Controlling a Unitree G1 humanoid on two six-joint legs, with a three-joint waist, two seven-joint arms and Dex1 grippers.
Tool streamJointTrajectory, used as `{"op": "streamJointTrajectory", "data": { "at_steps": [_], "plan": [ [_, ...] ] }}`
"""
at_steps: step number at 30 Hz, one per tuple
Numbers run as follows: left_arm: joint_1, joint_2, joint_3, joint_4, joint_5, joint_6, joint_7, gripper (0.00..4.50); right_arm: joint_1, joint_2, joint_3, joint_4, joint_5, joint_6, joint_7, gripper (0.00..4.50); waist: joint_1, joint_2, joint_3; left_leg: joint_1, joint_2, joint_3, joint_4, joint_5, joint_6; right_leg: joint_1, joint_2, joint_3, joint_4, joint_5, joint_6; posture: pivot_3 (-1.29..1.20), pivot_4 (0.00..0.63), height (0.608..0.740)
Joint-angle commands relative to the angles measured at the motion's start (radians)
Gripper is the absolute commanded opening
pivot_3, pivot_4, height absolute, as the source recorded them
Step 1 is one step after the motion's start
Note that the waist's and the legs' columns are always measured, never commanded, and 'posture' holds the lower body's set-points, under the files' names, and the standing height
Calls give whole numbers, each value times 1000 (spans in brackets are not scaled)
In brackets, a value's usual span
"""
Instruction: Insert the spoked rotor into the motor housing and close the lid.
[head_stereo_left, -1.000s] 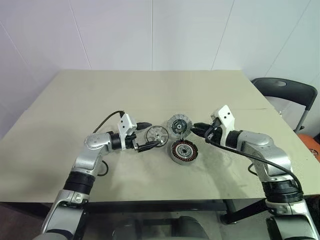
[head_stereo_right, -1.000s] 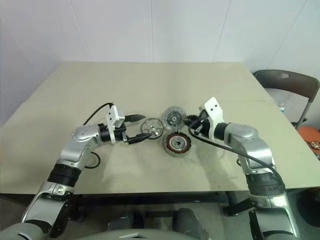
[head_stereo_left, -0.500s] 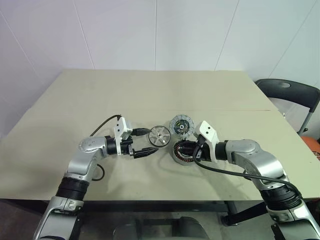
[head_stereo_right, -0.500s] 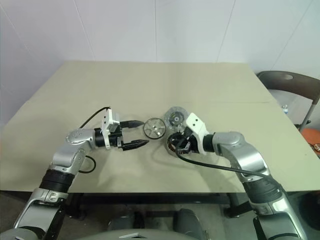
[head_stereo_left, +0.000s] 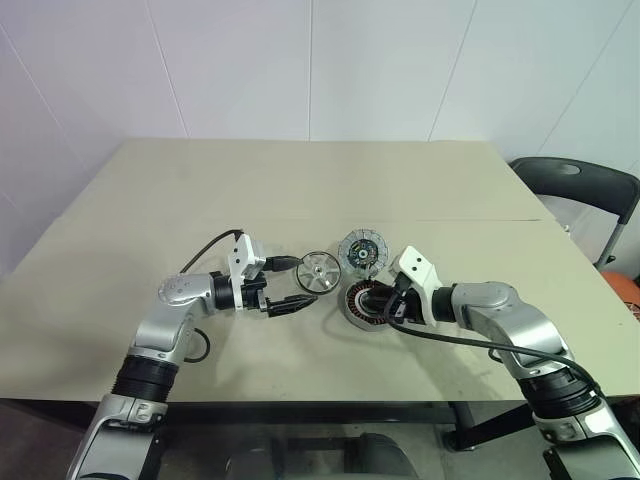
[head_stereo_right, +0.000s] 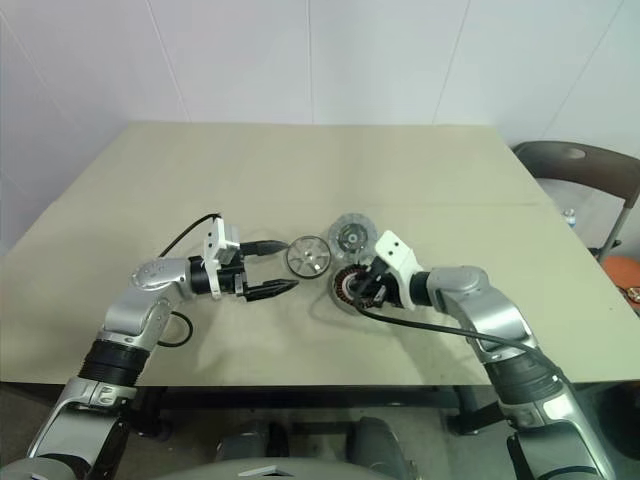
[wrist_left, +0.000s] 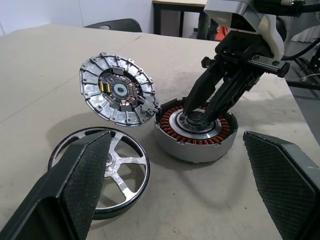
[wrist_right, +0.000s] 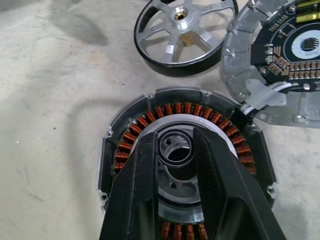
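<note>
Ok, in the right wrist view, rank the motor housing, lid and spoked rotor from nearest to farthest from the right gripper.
1. Motor housing: the right gripper has its fingertips at the centre hub.
2. Lid: propped against the housing's far rim.
3. Spoked rotor: flat on the table beyond the housing, beside the lid.

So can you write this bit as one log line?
right gripper: on motor housing hub | left gripper: open | spoked rotor: on table

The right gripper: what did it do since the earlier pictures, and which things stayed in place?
The right gripper came down from beside the lid onto the motor housing, its fingers around the centre hub. The left gripper drew back from the spoked rotor, open. Rotor, lid and housing stayed put.
</note>
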Motion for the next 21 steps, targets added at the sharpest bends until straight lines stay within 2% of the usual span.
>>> {"op": "streamJointTrajectory", "data": {
  "at_steps": [1,21],
  "plan": [
    [-11,2,7,-27,-9,-9,-1,4500,-1,-17,-18,-10,-6,-11,-3,647,0,0,0,0,0,0,0,0,0,0,0,0,0,0,0,0,0,740],
    [-22,0,0,-15,-2,-13,-4,4500,13,-8,-25,11,-17,-20,-29,647,0,0,0,0,0,0,0,0,0,0,0,0,0,0,0,0,0,740]
  ]
}}
